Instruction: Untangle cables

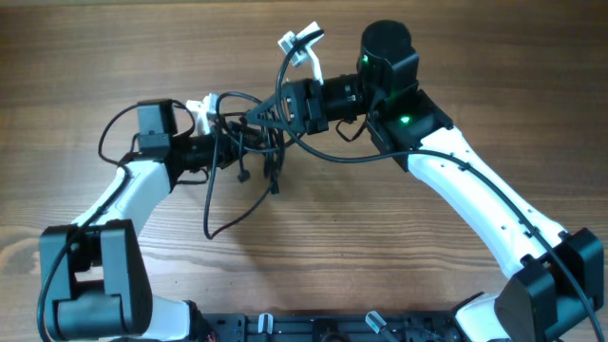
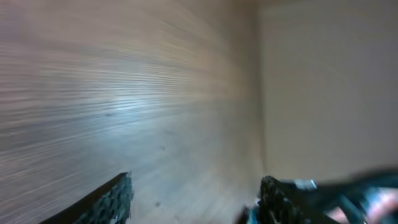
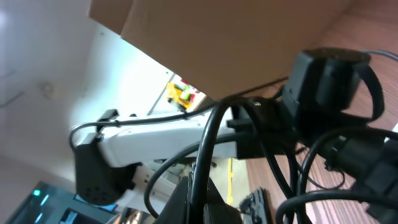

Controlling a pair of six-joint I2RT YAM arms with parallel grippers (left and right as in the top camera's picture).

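Overhead, writing: we read none. Green lights (image 1: 364, 62) glow on the right arm (image 1: 475, 190).
Overhead, cables: the cables (image 1: 249, 142) are a thin black snarl held up off the wooden table (image 1: 380, 266), hanging from the right gripper. One loose loop trails toward the near edge.
Overhead, grippers: the right gripper is well above the left gripper (image 1: 226, 142), not touching it. From above we cannot tell how their fingers stand.
Left wrist, only here: the picture is smeared, yet we see the left gripper's (image 2: 196, 199) two fingers (image 2: 115, 199) spread apart with bare wood between them, gripping nothing.
Right wrist, only here: the right gripper (image 3: 198, 202) is closed on a strand of the cables (image 3: 208, 143), which rises from between its fingers and arcs up. More strands loop at right, in front of the left arm (image 3: 161, 140).
Right wrist, writing: a yellow thing (image 3: 183, 93) far behind bears marks too blurred for us to read.
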